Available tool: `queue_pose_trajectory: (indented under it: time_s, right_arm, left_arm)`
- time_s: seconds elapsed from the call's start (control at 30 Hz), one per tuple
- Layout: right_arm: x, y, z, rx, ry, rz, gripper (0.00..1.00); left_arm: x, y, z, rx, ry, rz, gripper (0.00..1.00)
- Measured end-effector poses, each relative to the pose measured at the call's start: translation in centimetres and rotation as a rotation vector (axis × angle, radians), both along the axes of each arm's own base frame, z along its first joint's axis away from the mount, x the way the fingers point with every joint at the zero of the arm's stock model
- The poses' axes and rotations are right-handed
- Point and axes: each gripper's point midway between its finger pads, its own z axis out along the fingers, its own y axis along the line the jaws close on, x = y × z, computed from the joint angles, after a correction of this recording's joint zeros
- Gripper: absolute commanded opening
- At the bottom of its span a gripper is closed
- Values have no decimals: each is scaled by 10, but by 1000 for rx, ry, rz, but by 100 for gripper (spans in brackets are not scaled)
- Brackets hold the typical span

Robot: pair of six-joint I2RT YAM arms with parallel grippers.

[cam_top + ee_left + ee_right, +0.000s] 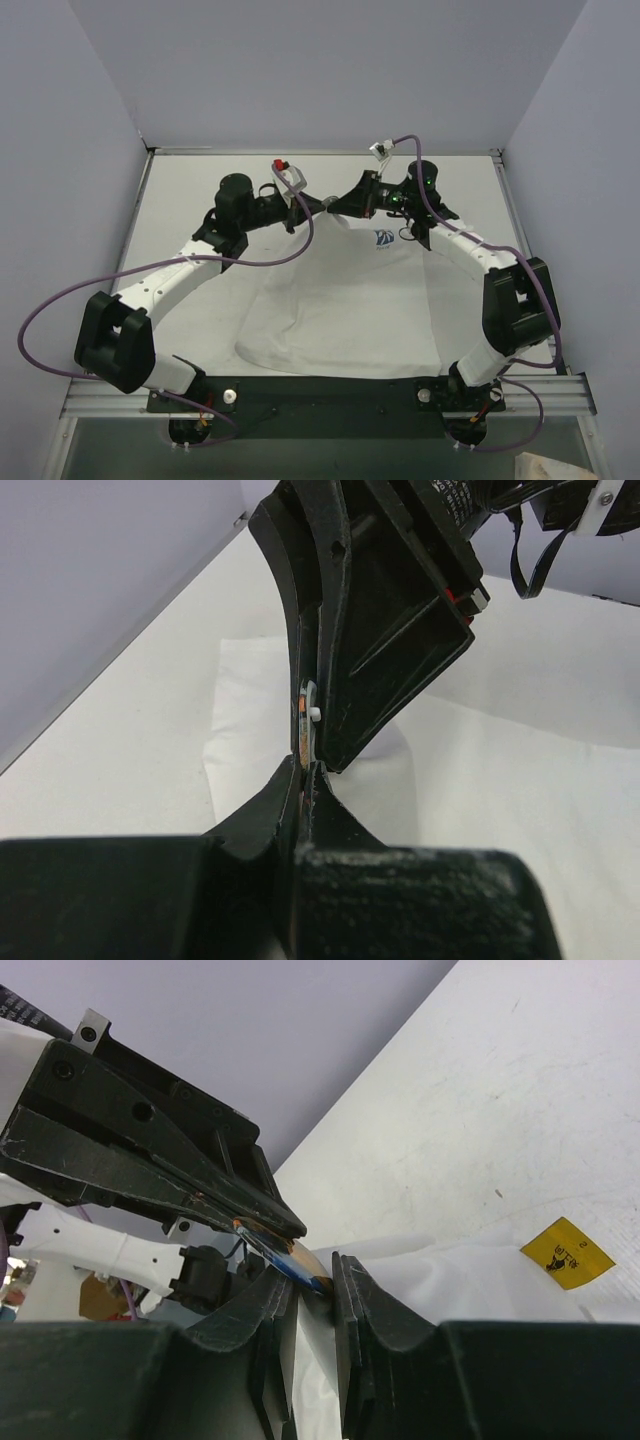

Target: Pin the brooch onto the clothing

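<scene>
Nearest the left wrist lens, the left end effector shows its two fingers pressed together. They pinch one rim of the brooch, a thin brownish-gold disc seen edge-on with a small white nub on one face. Directly opposite, the right end effector meets it tip to tip over the far end of the white T-shirt. The shirt lies spread on the desk, its blue-and-white flower print near the meeting point. In the right wrist view I see that end effector's fingers narrowly parted, with white cloth in the gap and the brooch's edge dipping towards it. I cannot tell whether they press on the cloth or merely straddle it. A yellow sticker lies on the bare desk, well apart.

Handling, as I judge it: the brooch is light, rigid and smooth, and so small that only its rim offers a hold. A rim pinch lets it pivot or squirt out if pushed off-axis, so I would hold it by the rim and press squarely, leaving both faces free. The T-shirt is soft and limp and gives no resistance unless a fold is held taut close behind the brooch. I would take it by a small raised fold near the print.
</scene>
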Motion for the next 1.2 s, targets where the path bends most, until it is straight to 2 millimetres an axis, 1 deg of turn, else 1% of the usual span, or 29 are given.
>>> queue_pose_trajectory:
  time_s: [0.27,0.37,0.4,0.47,0.5,0.57,0.6,0.67,0.7,0.73,0.77,0.83,0.87,0.97,1.07,1.2]
  right_arm:
    - [1,0,7,36,0,5,0]
    - [1,1,7,47,5,14,6]
    - [1,1,7,50,5,14,11]
    - [1,0,8,56,4,14,16]
    - [0,0,8,59,4,14,23]
    - [0,0,8,62,5,14,30]
    - [1,0,9,65,4,12,38]
    - [5,-3,10,73,6,-9,45]
    - [8,-6,12,79,0,-20,50]
    - [12,-10,14,84,-7,-36,53]
    - [14,-13,16,89,-19,-45,59]
    - [21,-18,18,94,-33,-73,66]
    - [23,-20,18,94,-37,-84,72]
    - [24,-23,14,81,-41,-108,80]
    - [23,-27,9,50,-46,-135,85]
    - [20,-31,8,13,-67,-161,89]
  left_arm:
    - [2,1,6,-28,-7,3,0]
    - [2,2,5,-32,6,6,0]
    - [2,2,5,-35,7,8,0]
    - [2,2,6,-40,11,9,0]
    - [3,2,6,-42,12,11,0]
    - [3,2,6,-47,19,16,0]
    - [4,3,4,-47,24,22,0]
    - [6,5,0,-42,32,42,0]
    - [9,8,-4,-34,44,61,0]
    - [11,12,-10,-25,60,84,0]
    - [14,16,-17,-13,78,109,0]
    - [20,24,-27,4,103,153,0]
    - [23,27,-29,10,110,173,0]
    - [31,35,-34,12,133,233,0]
    - [40,41,-40,12,162,285,0]
    - [59,52,-53,21,222,381,0]
